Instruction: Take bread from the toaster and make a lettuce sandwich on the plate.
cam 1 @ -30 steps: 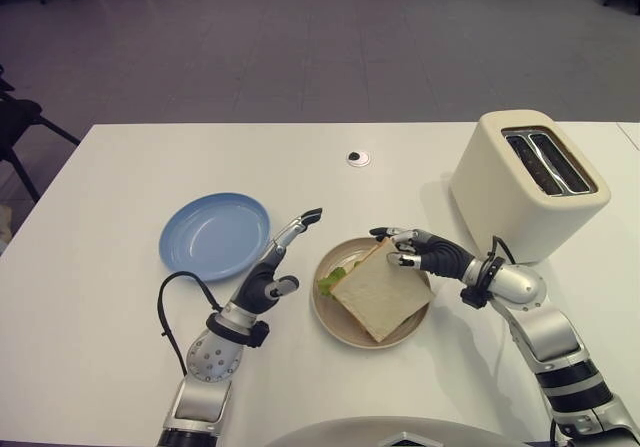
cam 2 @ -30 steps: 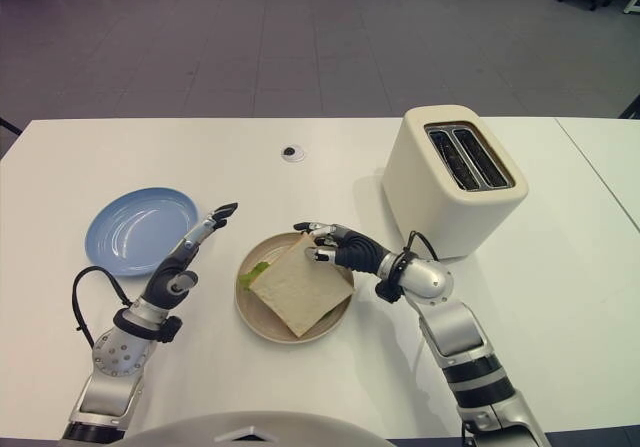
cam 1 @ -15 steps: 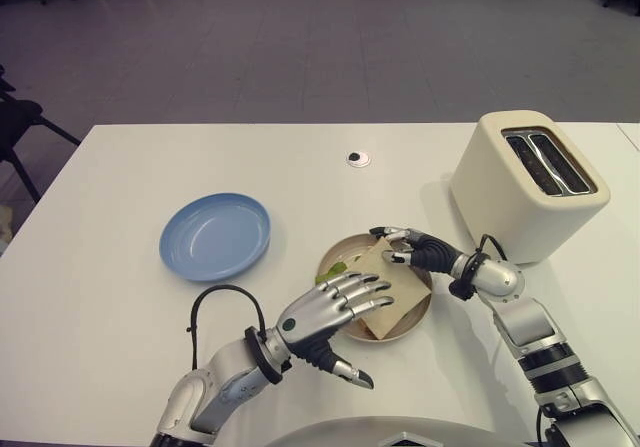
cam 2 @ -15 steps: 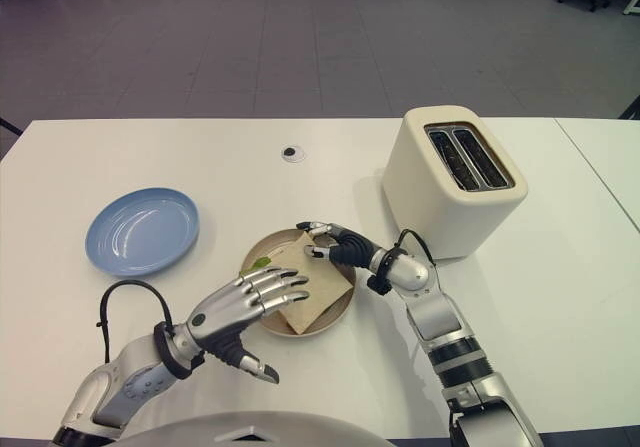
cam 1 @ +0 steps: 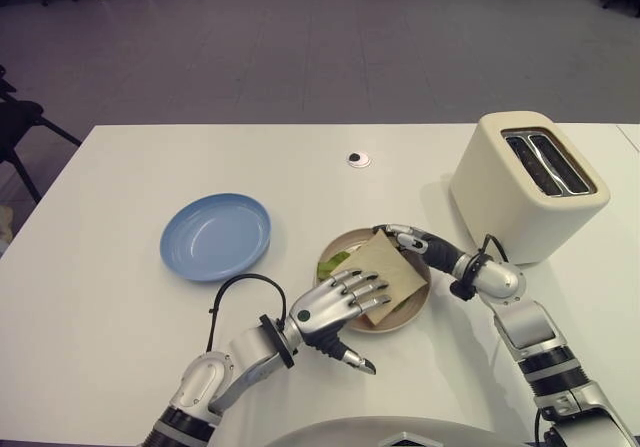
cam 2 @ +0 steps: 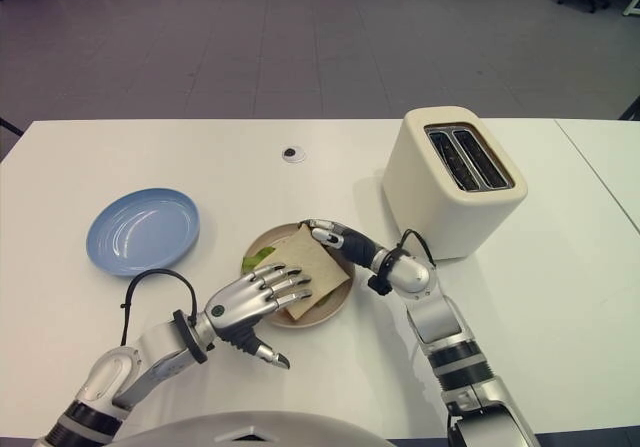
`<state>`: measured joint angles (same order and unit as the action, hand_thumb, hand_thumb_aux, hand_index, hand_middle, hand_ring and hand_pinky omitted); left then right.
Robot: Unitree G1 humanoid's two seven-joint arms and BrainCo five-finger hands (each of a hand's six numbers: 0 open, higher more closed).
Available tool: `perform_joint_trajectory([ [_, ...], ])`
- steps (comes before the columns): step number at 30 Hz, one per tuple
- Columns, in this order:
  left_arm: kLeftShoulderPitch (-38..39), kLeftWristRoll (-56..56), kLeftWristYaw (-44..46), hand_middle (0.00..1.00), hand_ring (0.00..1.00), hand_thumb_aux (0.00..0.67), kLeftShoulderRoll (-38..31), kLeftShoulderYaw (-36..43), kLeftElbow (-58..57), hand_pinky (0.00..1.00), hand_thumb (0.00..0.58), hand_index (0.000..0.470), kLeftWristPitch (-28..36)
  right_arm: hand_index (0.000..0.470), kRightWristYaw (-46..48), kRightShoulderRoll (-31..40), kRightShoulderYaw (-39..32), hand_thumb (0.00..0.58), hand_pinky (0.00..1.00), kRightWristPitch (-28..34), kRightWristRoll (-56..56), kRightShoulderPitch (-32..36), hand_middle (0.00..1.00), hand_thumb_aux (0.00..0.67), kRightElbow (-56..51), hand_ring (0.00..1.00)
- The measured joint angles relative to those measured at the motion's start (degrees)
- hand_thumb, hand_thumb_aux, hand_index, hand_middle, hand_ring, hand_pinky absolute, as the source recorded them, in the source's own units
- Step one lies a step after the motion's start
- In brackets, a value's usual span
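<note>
A tan plate (cam 1: pixel 408 313) in the middle of the table holds a sandwich: a bread slice (cam 1: pixel 388 270) on top, with green lettuce (cam 1: pixel 331 264) sticking out at its left. My left hand (cam 1: pixel 330 314) is open with fingers spread, hovering over the plate's near left rim and the slice's near corner. My right hand (cam 1: pixel 418 246) lies stretched out along the slice's far right edge, touching it. The cream toaster (cam 1: pixel 524 189) stands at the right, both slots dark.
A blue plate (cam 1: pixel 215 235) with nothing on it sits left of the tan plate. A small black and white disc (cam 1: pixel 357 158) is set in the table farther back. Bare white tabletop lies to the left and in front.
My left hand swung from beside the plate to over its near rim, turning palm down. My right hand straightened along the slice, which shifted slightly up and left.
</note>
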<state>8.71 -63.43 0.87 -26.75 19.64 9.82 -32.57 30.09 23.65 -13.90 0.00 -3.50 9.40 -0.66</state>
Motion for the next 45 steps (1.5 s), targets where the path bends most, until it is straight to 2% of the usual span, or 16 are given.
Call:
perform_joint_trajectory([
  [8, -0.5, 7.5, 0.5, 0.0, 0.0, 0.0, -1.0, 1.1, -2.0, 0.0, 0.0, 0.0, 1.4, 0.0, -3.7, 0.5, 11.0, 0.0, 0.0, -10.1, 4.6, -1.8, 0.0, 0.0, 11.4, 0.0],
  [14, -0.8, 6.4, -4.2, 0.0, 0.0, 0.0, -3.0, -1.4, 0.5, 0.0, 0.0, 0.0, 2.3, 0.0, 1.0, 4.6, 12.2, 0.0, 0.0, -17.9, 6.0, -8.2, 0.0, 0.0, 15.9, 0.0],
  [16, -0.9, 7.2, -9.1, 0.0, 0.0, 0.0, -2.9, -3.9, 5.8, 0.0, 0.0, 0.0, 0.5, 0.0, 3.1, 7.7, 12.4, 0.0, 0.0, -21.8, 5.2, -12.1, 0.0, 0.0, 16.5, 0.0],
  [19, 0.5, 15.9, -12.2, 0.0, 0.0, 0.0, -2.2, -6.5, 11.4, 0.0, 0.0, 0.0, -3.6, 0.0, 4.7, 11.5, 14.6, 0.0, 0.0, -24.9, 4.4, -15.2, 0.0, 0.0, 16.5, 0.0],
  [20, 1.6, 19.0, -12.3, 0.0, 0.0, 0.189, -2.3, -7.6, 12.5, 0.0, 0.281, 0.133, -4.2, 0.0, 5.3, 12.9, 15.1, 0.0, 0.0, -25.9, 3.5, -16.4, 0.0, 0.0, 16.5, 0.0],
  [21, 3.0, 20.8, -11.3, 0.0, 0.0, 0.478, -3.2, -8.5, 13.0, 0.0, 0.532, 0.335, -4.6, 0.0, 6.1, 14.0, 15.3, 0.0, 0.23, -26.7, 2.8, -17.6, 0.23, 0.0, 16.7, 0.23],
  [22, 5.1, 22.1, -9.1, 0.87, 0.87, 0.67, -5.2, -9.7, 13.4, 0.87, 0.58, 0.47, -4.7, 0.28, 7.3, 15.6, 15.3, 0.485, 0.82, -27.6, 2.4, -19.3, 0.82, 0.399, 17.1, 0.82],
  [23, 7.6, 22.9, -6.6, 1.0, 1.0, 0.67, -7.7, -10.8, 13.7, 1.0, 0.58, 0.47, -4.8, 0.429, 8.6, 17.0, 15.1, 0.576, 1.0, -28.3, 2.3, -21.1, 1.0, 0.612, 18.0, 1.0],
  [24, 10.6, 23.7, -3.1, 1.0, 1.0, 0.67, -11.0, -11.7, 14.0, 1.0, 0.58, 0.47, -4.7, 0.466, 10.2, 18.5, 14.3, 0.58, 1.0, -29.2, 1.2, -22.8, 1.0, 0.665, 18.9, 1.0],
  [26, 15.5, 24.2, 2.6, 1.0, 1.0, 0.67, -15.7, -13.0, 13.8, 1.0, 0.58, 0.47, -4.4, 0.448, 11.6, 20.2, 12.0, 0.579, 1.0, -30.5, -3.6, -25.4, 1.0, 0.638, 19.1, 1.0],
  [27, 18.2, 25.0, 6.5, 1.0, 1.0, 0.67, -18.7, -13.6, 13.6, 1.0, 0.58, 0.47, -3.8, 0.47, 12.0, 21.0, 9.9, 0.58, 1.0, -31.3, -7.4, -26.5, 1.0, 0.67, 18.8, 1.0],
  [28, 20.6, 25.8, 9.7, 1.0, 1.0, 0.67, -21.0, -13.8, 13.1, 1.0, 0.58, 0.47, -3.1, 0.47, 12.0, 21.0, 8.1, 0.58, 1.0, -31.5, -10.6, -27.5, 1.0, 0.67, 18.3, 1.0],
  [32, 21.2, 27.2, 18.0, 1.0, 1.0, 0.67, -22.7, -11.1, 11.4, 1.0, 0.58, 0.47, -0.3, 0.47, 7.8, 18.7, 2.5, 0.58, 1.0, -31.7, -23.5, -27.4, 1.0, 0.67, 16.0, 1.0],
  [37, 6.0, 22.6, 17.7, 1.0, 1.0, 0.67, -13.4, -2.8, 2.1, 1.0, 0.58, 0.47, 2.1, 0.47, 0.4, 11.1, -4.1, 0.58, 1.0, -28.0, -33.1, -23.4, 1.0, 0.67, 13.7, 1.0],
  [40, -6.5, 16.5, 13.7, 1.0, 1.0, 0.67, -7.2, 1.1, -8.7, 1.0, 0.58, 0.47, 4.9, 0.47, -7.2, 4.3, -7.0, 0.58, 1.0, -24.8, -35.9, -15.3, 1.0, 0.67, 4.4, 1.0],
  [45, -19.4, 12.1, 3.9, 1.0, 1.0, 0.67, -1.4, 4.0, -24.1, 1.0, 0.58, 0.47, 7.3, 0.47, -17.2, -0.9, -7.3, 0.58, 1.0, -21.3, -37.0, -1.8, 1.0, 0.67, -12.1, 1.0],
])
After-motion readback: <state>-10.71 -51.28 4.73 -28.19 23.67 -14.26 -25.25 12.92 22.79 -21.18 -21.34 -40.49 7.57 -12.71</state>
